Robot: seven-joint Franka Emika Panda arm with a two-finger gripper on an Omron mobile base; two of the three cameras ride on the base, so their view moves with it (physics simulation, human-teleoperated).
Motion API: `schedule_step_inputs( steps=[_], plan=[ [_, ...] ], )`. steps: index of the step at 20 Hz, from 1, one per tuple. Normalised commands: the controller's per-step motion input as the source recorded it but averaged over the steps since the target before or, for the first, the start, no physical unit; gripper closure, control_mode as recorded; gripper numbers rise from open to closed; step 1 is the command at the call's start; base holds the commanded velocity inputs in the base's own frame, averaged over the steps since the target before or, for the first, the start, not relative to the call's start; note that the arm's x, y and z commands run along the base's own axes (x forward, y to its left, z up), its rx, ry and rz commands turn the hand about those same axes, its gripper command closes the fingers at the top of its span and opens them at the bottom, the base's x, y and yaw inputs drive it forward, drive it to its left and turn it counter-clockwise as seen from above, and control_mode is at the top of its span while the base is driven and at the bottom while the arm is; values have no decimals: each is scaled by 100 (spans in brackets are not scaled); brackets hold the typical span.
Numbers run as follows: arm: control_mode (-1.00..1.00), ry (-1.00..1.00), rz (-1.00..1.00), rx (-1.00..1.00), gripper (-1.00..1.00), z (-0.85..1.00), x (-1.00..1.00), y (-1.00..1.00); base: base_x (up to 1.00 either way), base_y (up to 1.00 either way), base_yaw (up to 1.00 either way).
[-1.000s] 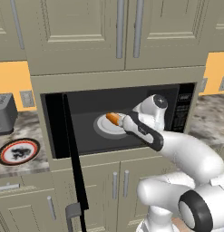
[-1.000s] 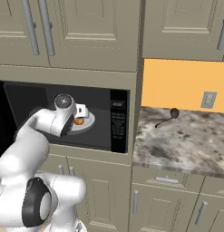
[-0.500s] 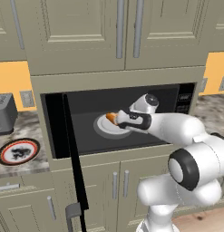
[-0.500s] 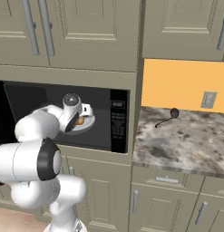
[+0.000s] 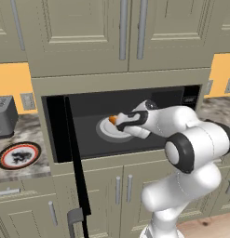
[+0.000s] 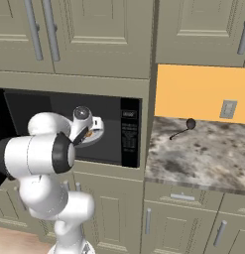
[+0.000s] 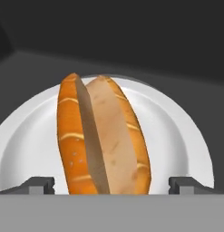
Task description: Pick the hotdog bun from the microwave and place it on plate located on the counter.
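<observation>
The hotdog bun [image 7: 102,140], orange-brown and split along its length, lies on a plain white plate [image 7: 27,145] inside the open microwave [image 5: 88,104]. My gripper [image 7: 113,186] is open, and its fingertips [image 7: 41,185] stand wide on either side of the bun's near end without touching it. In the left base view the gripper [image 5: 120,122] is inside the microwave, right at the bun [image 5: 112,120]. The red-rimmed plate [image 5: 18,155] sits on the counter [image 5: 35,135] left of the microwave. A sliver of the bun [image 6: 88,134] shows beside the hand in the right base view.
The black microwave door [image 5: 72,153] hangs open at the left, between the cavity and the red-rimmed plate. A grey toaster [image 5: 4,116] stands behind that plate. More counter [image 6: 203,154] stretches right of the microwave's button panel [image 6: 129,131]. Cabinets close in above.
The gripper has moved left, deeper into the microwave, up to the bun. The arm's elbow has swung forward and up. The bun and plates have not moved.
</observation>
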Motion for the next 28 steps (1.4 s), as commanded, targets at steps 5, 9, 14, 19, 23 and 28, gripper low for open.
schedule_step_inputs(
  steps=[5,9,14,19,23,28],
  plan=[
    [-100,0,0,0,-100,-17,19,5,0,0,0],
    [-100,0,0,0,-100,-6,20,7,0,0,0],
    [-100,0,0,0,-100,-1,5,2,0,0,0],
    [-100,0,0,0,-100,0,0,0,0,0,0],
    [-100,0,0,0,100,0,0,0,0,0,0],
    [-100,0,0,0,100,0,0,0,0,0,0]
  ],
)
